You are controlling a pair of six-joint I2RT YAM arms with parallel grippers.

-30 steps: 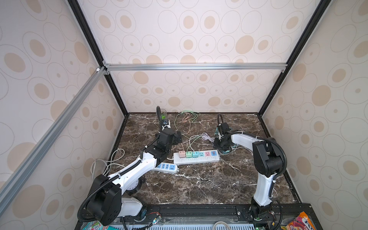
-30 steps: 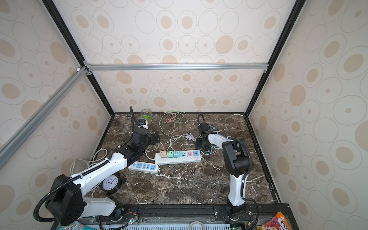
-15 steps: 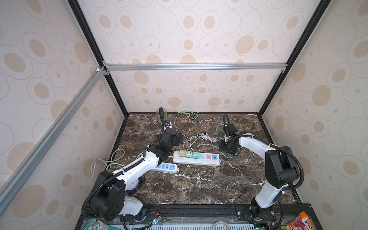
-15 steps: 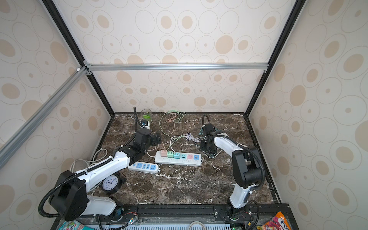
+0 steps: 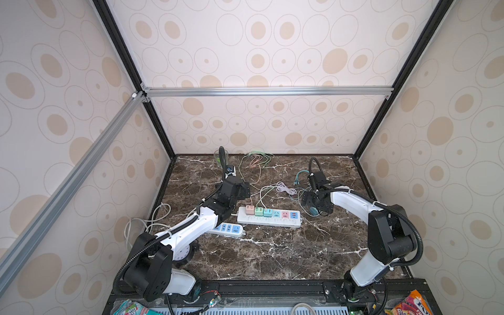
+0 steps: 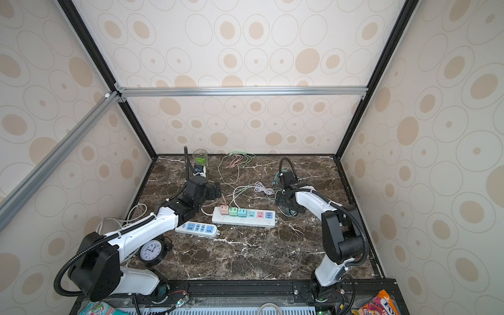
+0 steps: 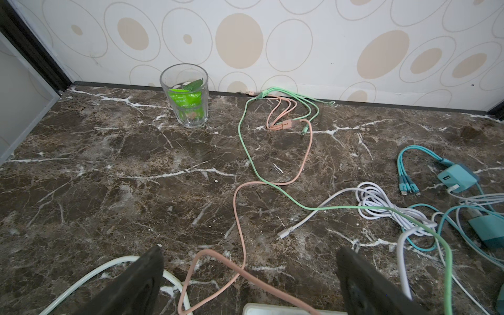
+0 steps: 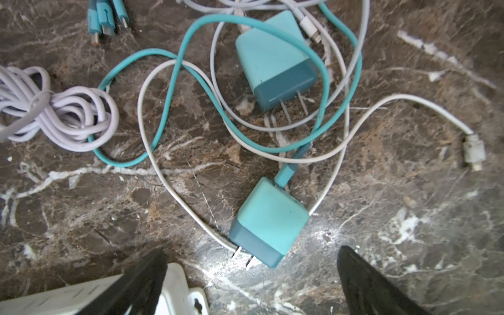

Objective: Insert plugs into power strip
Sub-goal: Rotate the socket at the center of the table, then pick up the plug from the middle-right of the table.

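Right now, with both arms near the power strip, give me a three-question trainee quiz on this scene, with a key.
1. How many plugs are seated in the long white power strip?
2. True or false: the right gripper is shut on the loose teal adapter nearest it.
3. Which plug sits at the strip's end nearest the left arm? A. the pink plug B. a mint green one C. a teal one

Key
1. Three.
2. False: its jaws stand open and the adapter lies on the marble table.
3. A.
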